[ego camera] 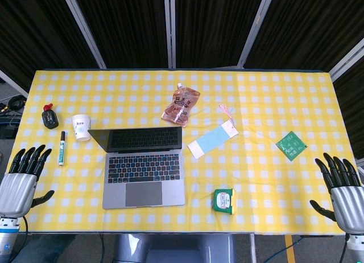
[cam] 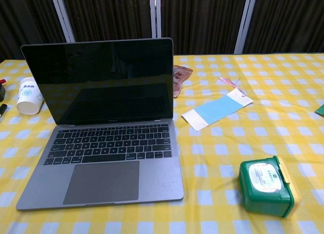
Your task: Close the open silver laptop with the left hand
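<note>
Hovering at the table's near-left edge in the head view, the left hand (ego camera: 20, 180) is spread and empty, the open silver laptop (ego camera: 143, 167) well to its right. From the chest, the laptop (cam: 104, 143) stands open; no hand shows.

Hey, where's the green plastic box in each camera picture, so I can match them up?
Head view: the green box sits near the front table edge, right of the silver laptop.
Chest view: the box is at lower right, right of the laptop.
Shared landmark: the blue card behind it.
</note>
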Controlling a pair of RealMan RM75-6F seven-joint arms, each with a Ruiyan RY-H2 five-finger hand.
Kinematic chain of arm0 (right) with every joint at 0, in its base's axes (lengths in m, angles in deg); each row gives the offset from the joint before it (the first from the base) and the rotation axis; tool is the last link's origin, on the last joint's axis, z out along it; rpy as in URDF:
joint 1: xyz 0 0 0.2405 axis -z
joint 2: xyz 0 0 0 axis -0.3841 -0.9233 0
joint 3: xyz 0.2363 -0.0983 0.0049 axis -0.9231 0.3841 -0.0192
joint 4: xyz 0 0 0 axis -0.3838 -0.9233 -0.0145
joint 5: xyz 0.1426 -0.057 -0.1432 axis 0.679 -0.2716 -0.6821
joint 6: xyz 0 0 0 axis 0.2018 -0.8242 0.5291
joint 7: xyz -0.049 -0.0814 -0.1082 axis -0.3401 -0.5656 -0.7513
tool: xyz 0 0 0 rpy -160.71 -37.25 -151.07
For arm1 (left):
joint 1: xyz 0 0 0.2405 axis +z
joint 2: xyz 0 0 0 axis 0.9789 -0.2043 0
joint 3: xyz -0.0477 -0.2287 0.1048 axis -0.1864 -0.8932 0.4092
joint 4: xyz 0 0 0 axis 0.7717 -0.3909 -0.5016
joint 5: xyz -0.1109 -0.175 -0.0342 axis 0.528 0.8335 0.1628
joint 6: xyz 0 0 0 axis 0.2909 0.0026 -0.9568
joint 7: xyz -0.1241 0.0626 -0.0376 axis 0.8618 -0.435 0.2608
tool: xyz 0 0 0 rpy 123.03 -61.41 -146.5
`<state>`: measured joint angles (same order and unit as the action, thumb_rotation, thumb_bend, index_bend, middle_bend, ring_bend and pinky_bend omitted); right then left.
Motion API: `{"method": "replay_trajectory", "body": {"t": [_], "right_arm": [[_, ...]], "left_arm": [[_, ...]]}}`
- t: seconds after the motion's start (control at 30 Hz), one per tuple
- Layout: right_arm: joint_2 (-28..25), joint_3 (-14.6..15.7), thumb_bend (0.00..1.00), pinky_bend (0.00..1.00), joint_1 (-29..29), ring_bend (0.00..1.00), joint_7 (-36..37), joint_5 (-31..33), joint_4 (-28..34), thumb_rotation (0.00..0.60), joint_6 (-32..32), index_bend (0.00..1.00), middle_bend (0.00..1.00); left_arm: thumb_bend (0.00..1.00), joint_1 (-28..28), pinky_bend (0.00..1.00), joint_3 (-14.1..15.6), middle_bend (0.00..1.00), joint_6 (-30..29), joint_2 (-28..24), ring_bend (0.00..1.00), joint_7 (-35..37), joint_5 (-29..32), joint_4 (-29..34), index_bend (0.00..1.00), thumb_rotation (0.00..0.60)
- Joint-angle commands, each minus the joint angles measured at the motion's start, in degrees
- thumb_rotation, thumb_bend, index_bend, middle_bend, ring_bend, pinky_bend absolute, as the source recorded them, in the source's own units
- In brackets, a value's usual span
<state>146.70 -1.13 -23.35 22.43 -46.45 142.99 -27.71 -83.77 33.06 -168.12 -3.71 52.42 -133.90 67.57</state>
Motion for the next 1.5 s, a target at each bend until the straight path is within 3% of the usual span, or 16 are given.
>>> {"method": "replay_trajectory", "body": {"t": [0.03, 0.27, 0.33, 0.47, 0.6, 0.7, 0.87, 1.07, 1.17, 1.33, 1.4, 1.5], "right_arm": [[0.0, -0.1, 0.00, 0.00, 0.0, 0.00, 0.3, 0.3, 0.0, 0.600, 0.1, 0.03, 0.00], [-0.3, -0.4, 0.00, 0.00, 0.0, 0.00, 1.4, 1.0, -0.2, 0.600, 0.2, 0.04, 0.00], [-0.3, -0.5, 0.00, 0.00, -0.1, 0.00, 1.8, 1.3, -0.2, 0.600, 0.4, 0.04, 0.00], [-0.3, -0.7, 0.00, 0.00, -0.4, 0.00, 2.1, 1.8, -0.3, 0.600, 1.1, 0.04, 0.00], [-0.2, -0.9, 0.00, 0.00, -0.4, 0.00, 2.1, 2.3, -0.4, 0.600, 1.2, 0.04, 0.00], [-0.1, -1.2, 0.00, 0.00, -0.5, 0.00, 2.2, 3.3, -0.7, 0.600, 1.6, 0.04, 0.00], [-0.1, -1.7, 0.00, 0.00, -0.8, 0.00, 2.4, 4.6, -0.9, 0.600, 2.3, 0.05, 0.00], [0.0, -2.4, 0.00, 0.00, -1.0, 0.00, 2.5, 6.1, -1.1, 0.600, 2.7, 0.05, 0.00], [0.0, -2.6, 0.00, 0.00, -1.0, 0.00, 2.5, 6.8, -1.3, 0.600, 2.9, 0.05, 0.00], [0.1, -2.9, 0.00, 0.00, -1.2, 0.00, 3.3, 8.1, -1.9, 0.600, 3.6, 0.05, 0.00], [0.0, -3.1, 0.00, 0.00, -1.1, 0.00, 3.6, 8.3, -2.1, 0.600, 3.4, 0.05, 0.00], [-0.2, -3.2, 0.00, 0.00, -0.9, 0.00, 4.2, 8.3, -2.1, 0.600, 3.0, 0.05, 0.00]], "left_arm": [[0.00, -0.1, 0.00, 0.0, 0.00, 0.3, 0.1, 0.00, 0.1, 0.1, 0.0, 0.00, 0.600], [0.00, -1.1, 0.00, -0.2, 0.00, 1.9, -0.1, 0.00, 2.0, -0.2, 0.3, 0.00, 0.600], [0.05, -2.6, 0.00, -0.6, 0.00, 3.5, -0.4, 0.00, 4.1, -1.2, 0.8, 0.00, 0.600], [0.47, -9.0, 0.00, -4.4, 0.00, 11.1, -2.2, 0.00, 4.2, 0.9, 2.1, 0.00, 0.600], [0.85, -18.3, 0.00, -9.9, 0.00, 23.6, -4.1, 0.00, 5.7, 8.6, 3.6, 0.00, 0.600], [0.98, -26.9, 0.00, -15.8, 0.00, 30.7, -1.8, 0.00, 4.9, 14.3, 0.0, 0.00, 0.600], [1.00, -33.5, 0.00, -18.8, 0.00, 35.8, -0.5, 0.00, 0.7, 24.8, -0.5, 0.00, 0.600], [1.00, -39.9, 0.00, -19.2, 0.00, 41.6, 0.3, 0.00, -0.5, 34.3, -1.6, 0.00, 0.600], [1.00, -41.6, 0.08, -18.4, 0.04, 41.3, 1.4, 0.05, -1.4, 36.1, -2.9, 0.02, 0.600], [1.00, -42.8, 0.23, -17.9, 0.10, 43.0, 2.3, 0.15, 1.6, 39.3, -3.0, 0.14, 0.600], [1.00, -43.4, 0.28, -17.4, 0.17, 44.5, 2.1, 0.22, 3.1, 40.0, -3.2, 0.18, 0.600], [1.00, -43.9, 0.31, -17.0, 0.22, 46.4, 1.9, 0.27, 5.7, 40.3, -2.9, 0.21, 0.600]]}}
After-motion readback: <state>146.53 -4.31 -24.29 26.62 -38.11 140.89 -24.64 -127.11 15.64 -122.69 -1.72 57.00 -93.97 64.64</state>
